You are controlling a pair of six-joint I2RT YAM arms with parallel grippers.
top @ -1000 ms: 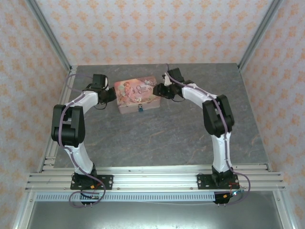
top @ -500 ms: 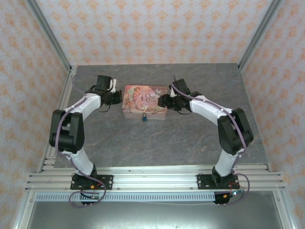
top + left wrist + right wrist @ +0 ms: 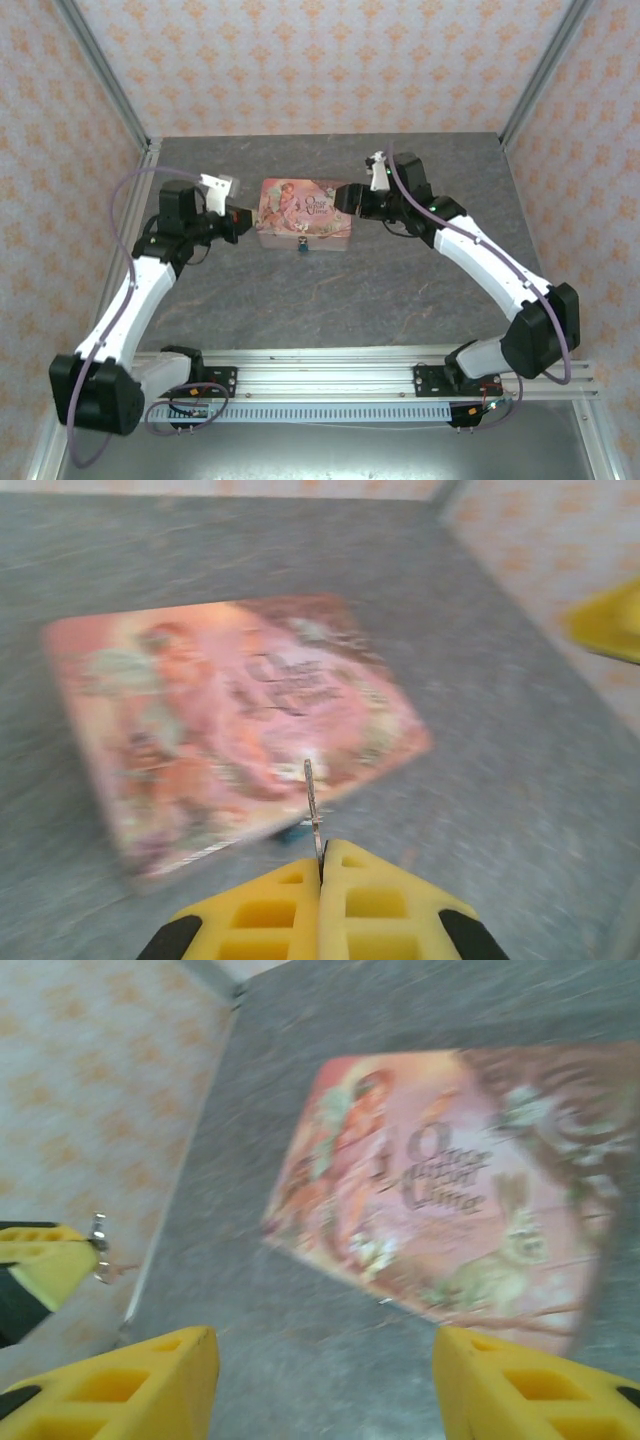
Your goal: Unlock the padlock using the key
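The tiny teal padlock [image 3: 303, 246] hangs at the front wall of the pink picture tin [image 3: 305, 213]; in the left wrist view only a blurred teal bit of the padlock [image 3: 295, 832] shows below the tin [image 3: 230, 710]. My left gripper [image 3: 240, 222] [image 3: 322, 856] is just left of the tin, shut on the thin silvery key [image 3: 312, 805], whose blade points at the tin's front edge. My right gripper [image 3: 347, 199] [image 3: 325, 1380] stands open at the tin's right end, with nothing between its fingers.
The tin [image 3: 450, 1190] lies on a grey stone-patterned table [image 3: 330, 300], walled by patterned panels at the back and sides. The aluminium rail [image 3: 320, 380] with both arm bases runs along the near edge. Bare table stretches in front of the tin.
The tin slid right and squared up a second ago, then stayed. Both arms have swung outward and higher. The right jaws spread wider; the left gripper stayed shut on the key.
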